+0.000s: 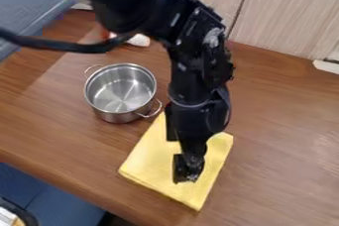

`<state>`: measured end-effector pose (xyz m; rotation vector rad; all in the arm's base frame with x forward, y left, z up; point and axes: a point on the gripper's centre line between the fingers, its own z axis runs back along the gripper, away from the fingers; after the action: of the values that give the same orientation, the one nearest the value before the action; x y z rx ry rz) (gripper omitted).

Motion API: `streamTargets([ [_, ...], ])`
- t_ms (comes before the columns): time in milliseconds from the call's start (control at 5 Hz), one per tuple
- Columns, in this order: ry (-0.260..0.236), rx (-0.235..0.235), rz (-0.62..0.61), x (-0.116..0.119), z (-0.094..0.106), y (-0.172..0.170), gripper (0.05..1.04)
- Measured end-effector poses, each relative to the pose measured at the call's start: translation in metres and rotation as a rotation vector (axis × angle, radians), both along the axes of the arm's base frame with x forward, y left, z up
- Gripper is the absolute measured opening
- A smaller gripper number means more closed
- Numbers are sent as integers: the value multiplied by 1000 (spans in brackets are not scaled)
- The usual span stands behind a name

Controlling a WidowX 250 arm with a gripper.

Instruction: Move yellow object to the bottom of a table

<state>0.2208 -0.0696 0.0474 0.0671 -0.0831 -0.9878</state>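
The yellow cloth (151, 156) lies flat, near the bottom edge of the worktop (285, 165). The move looks almost done; maybe a little nudge down is left, then backing away. The black end effector (187, 174) is over the cloth; I can't tell if it grips. A shiny pot (121, 91) sits just beside.
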Motion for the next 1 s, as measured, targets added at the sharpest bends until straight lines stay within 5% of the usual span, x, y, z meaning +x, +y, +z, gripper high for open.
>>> streamTargets([
  [600, -32, -22, 35, 13, 12, 6, 999],
  [1000, -181, -116, 72, 30, 65, 5, 999],
])
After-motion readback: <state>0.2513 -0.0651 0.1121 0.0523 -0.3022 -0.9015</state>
